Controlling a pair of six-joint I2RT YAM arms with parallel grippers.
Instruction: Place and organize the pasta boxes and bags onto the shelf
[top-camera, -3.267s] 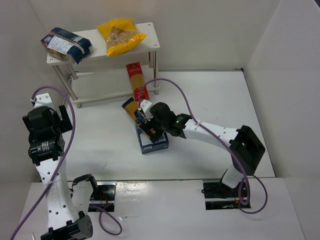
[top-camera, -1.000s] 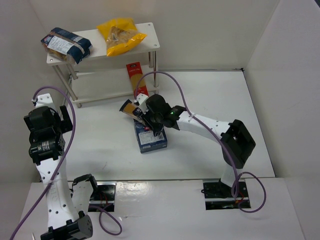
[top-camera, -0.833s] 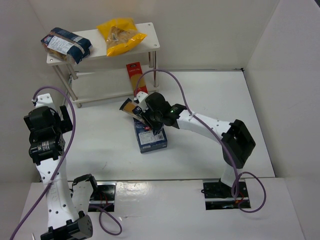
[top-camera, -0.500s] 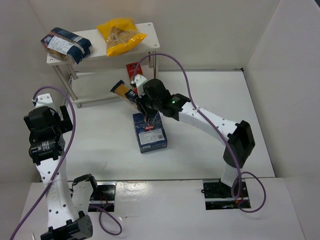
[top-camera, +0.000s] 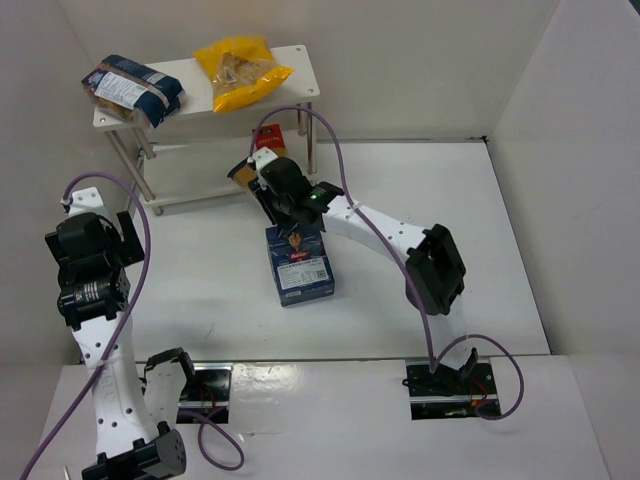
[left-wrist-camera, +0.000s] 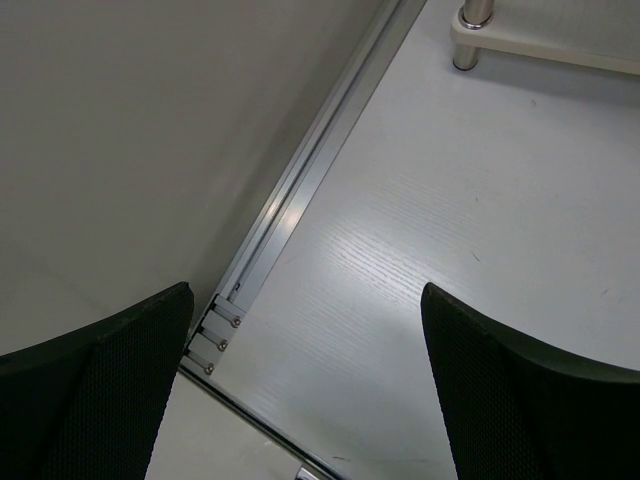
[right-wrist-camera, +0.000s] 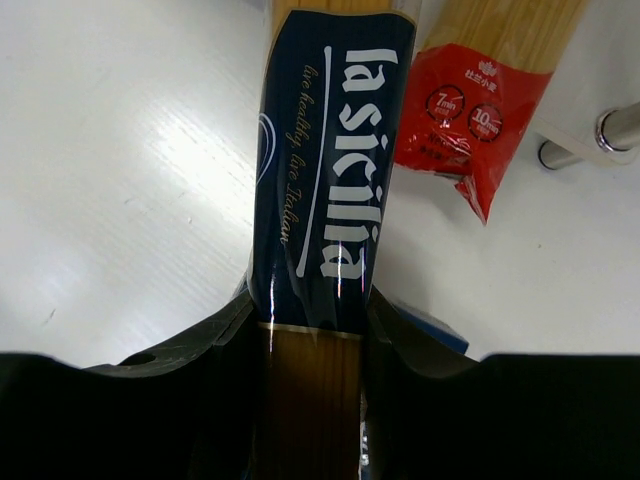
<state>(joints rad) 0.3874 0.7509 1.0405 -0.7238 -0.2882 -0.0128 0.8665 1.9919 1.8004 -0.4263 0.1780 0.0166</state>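
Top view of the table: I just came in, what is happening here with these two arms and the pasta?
The right gripper is shut on a long spaghetti pack with a dark blue label, holding it in front of the white shelf. A red spaghetti pack lies on the lower board by a shelf leg, and a dark blue box lies nearer the arms. A dark blue bag and a yellow bag are on the top board. The left gripper is open and holds nothing.

Two spaghetti packs (right-wrist-camera: 330, 170) (right-wrist-camera: 470, 100), two bags (top-camera: 132, 88) (top-camera: 240, 70), one box (top-camera: 300, 268), one shelf (top-camera: 192, 82)
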